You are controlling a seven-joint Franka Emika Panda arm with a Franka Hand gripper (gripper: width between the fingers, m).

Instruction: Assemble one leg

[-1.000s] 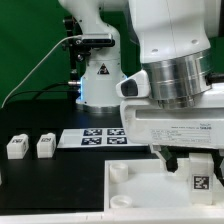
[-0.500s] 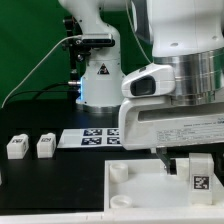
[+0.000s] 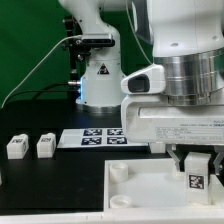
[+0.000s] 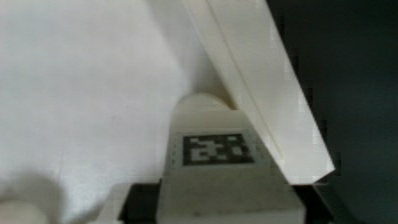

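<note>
1. Because the leg (image 3: 199,176) sits clamped between the fingers of the gripper (image 3: 198,166), it lies directly below the wrist, its long axis upright and its marker face turned toward the exterior camera.
2. In the wrist view the leg (image 4: 215,150) points away from the camera down toward the large white panel (image 4: 80,90), close beside the panel's raised edge.
3. It stands on the panel (image 3: 150,180) near the worktop's front right corner in the exterior view.
4. Two spare legs (image 3: 15,147) (image 3: 44,146) stand close together by the worktop's left edge.
5. The marker board (image 3: 95,137) lies between them and the gripper.
</note>
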